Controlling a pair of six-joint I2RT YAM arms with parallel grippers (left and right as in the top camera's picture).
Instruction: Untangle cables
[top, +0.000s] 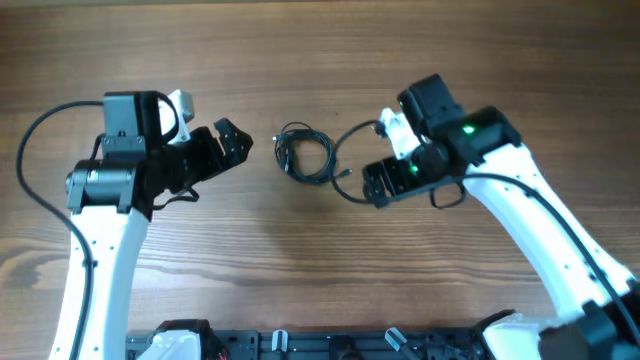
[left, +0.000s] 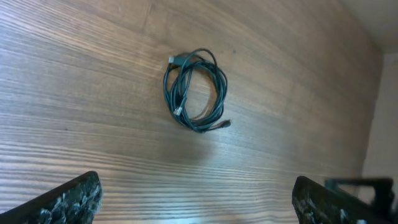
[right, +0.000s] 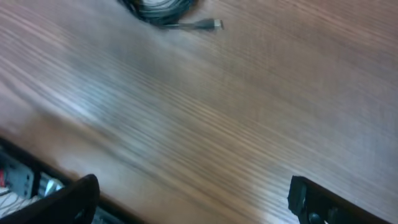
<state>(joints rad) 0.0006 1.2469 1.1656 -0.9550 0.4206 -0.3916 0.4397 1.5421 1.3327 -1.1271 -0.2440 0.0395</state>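
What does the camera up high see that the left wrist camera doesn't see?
Only the overhead view shows much of both arms and the right tool, across the coiled cable from the left tool. Only the left wrist view shows the cable's plug up close, poking out at the coil's lower right. Both show the cable lying on the wooden table, the left tool open, and nothing gripping the cable.
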